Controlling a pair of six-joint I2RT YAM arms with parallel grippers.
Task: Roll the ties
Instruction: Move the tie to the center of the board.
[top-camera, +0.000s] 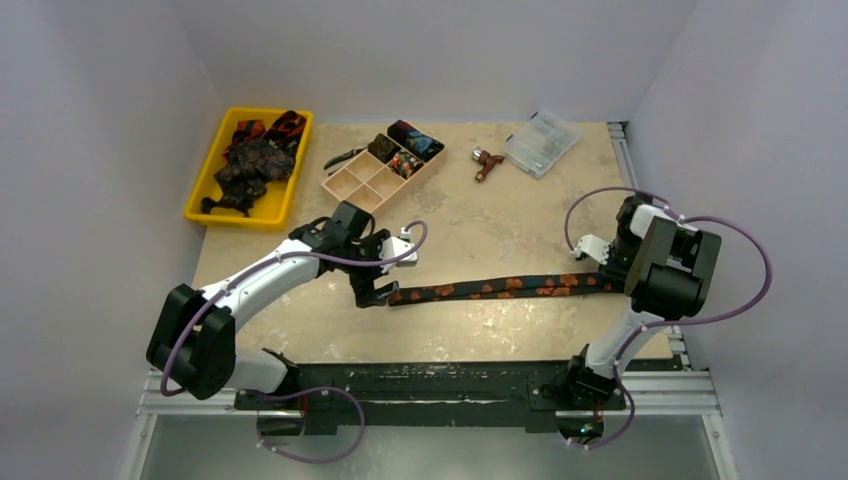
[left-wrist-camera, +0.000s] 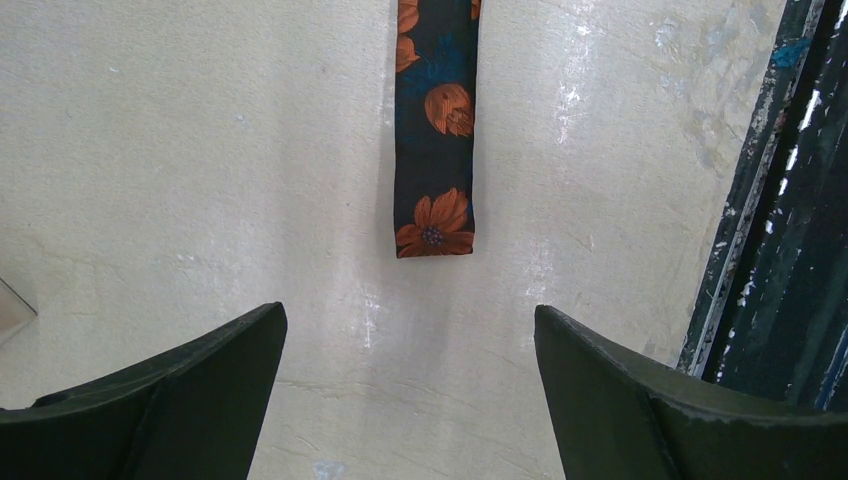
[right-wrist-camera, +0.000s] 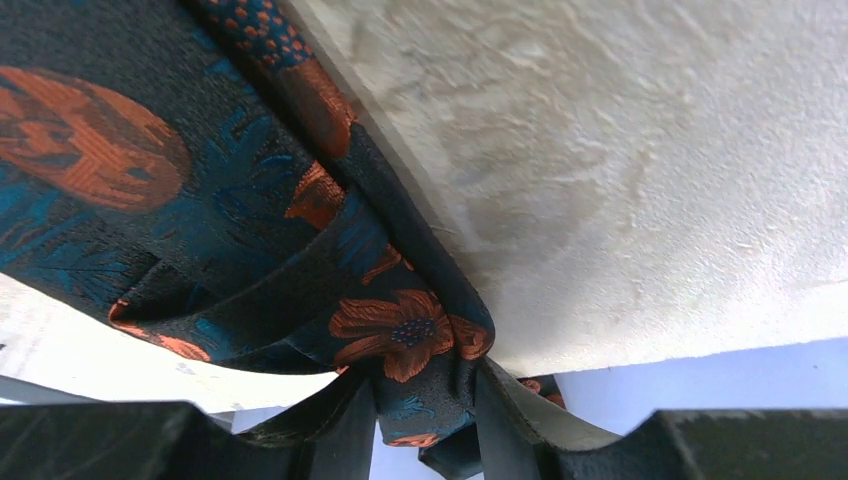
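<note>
Black fabric printed with orange flowers and dull blue leaves: the tie (top-camera: 500, 287) lies stretched in one long strip on the beige surface (top-camera: 480, 210), running from one end effector to the other.

The left end effector (top-camera: 372, 293) hangs over the surface with its two fingers spread wide and nothing between them. In its wrist view (left-wrist-camera: 408, 315) the tie's narrow, squared tip (left-wrist-camera: 435, 225) lies flat just ahead of the gap, roughly centred on it and clear of both fingers (left-wrist-camera: 200, 390). To that end effector's right runs a scuffed dark rail (left-wrist-camera: 790, 250).

The right end effector (top-camera: 604, 272) sits at the strip's opposite end. Seen from its wrist (right-wrist-camera: 425, 425), the fingers are pinching a bunched fold of the tie (right-wrist-camera: 200, 230) — the cloth is gathered into loose loops right in front of them, raised off the surface (right-wrist-camera: 620, 180).

Beyond the left end effector and off to its left stands a yellow tray (top-camera: 203, 195) holding a heap of loose ties (top-camera: 255, 160). Straight beyond it is a wooden box (top-camera: 350, 185) with compartments, rolled ties (top-camera: 413, 140) filling the farthest ones. Well beyond the right end effector and to its left sits a clear plastic case (top-camera: 541, 143).
</note>
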